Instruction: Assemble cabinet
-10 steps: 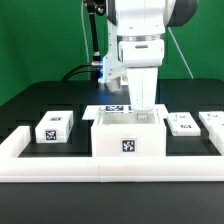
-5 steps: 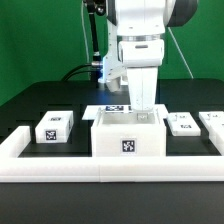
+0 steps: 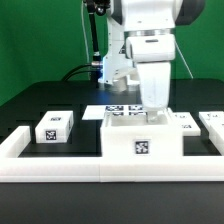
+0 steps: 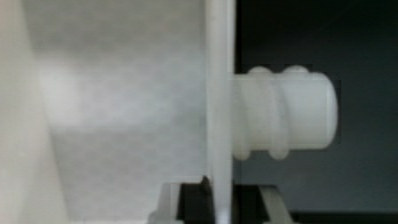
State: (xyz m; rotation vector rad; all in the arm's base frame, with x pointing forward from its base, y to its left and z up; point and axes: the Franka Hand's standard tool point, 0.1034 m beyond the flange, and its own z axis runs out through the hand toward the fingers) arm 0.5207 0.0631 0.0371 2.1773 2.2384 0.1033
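Note:
The cabinet (image 3: pixel 140 140), a large white box with a tag on its front face, stands on the black table just behind the border rail. My gripper (image 3: pixel 155 106) reaches down into its top at the exterior view's right side. In the wrist view my gripper (image 4: pixel 222 203) is shut on the cabinet's thin upright wall (image 4: pixel 219 90), with one dark finger (image 4: pixel 185 205) on each side of it. A white ribbed knob (image 4: pixel 285 112) sticks out from that wall on its outer side.
A small white tagged block (image 3: pixel 53 127) lies to the exterior view's left. Two more tagged blocks (image 3: pixel 184 122) (image 3: pixel 213 122) lie to the right. The marker board (image 3: pixel 118 110) lies behind the cabinet. The long white border rail (image 3: pixel 60 166) runs along the front.
The cabinet has slid toward the exterior view's right, with my gripper moving the same way on its wall. The small blocks have not moved.

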